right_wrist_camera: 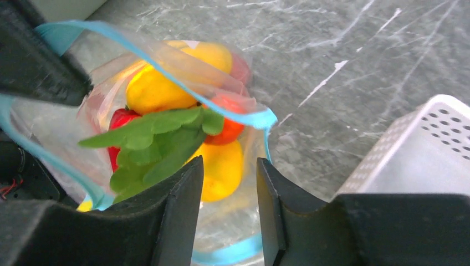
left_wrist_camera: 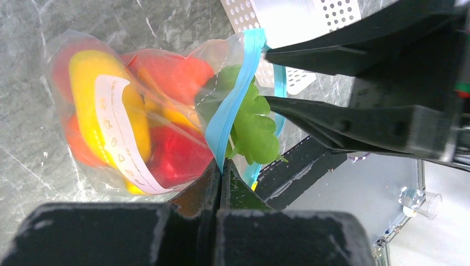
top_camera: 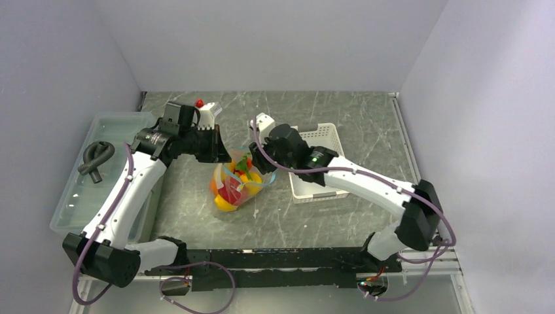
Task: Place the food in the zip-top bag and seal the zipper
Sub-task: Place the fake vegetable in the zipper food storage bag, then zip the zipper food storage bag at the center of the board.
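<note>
The clear zip-top bag lies mid-table, filled with the food: yellow fruits, red pepper and a green leafy piece sticking out of the open mouth. My left gripper is shut on the teal-blue zipper strip and holds that side of the mouth up; in the top view it is at the bag's left. My right gripper is open and empty, its fingers just above the mouth's near rim and the leaf. The zipper is parted.
A white perforated basket stands just right of the bag, under the right arm. A translucent bin with a black hose fills the left side. A small red-topped object sits at the back.
</note>
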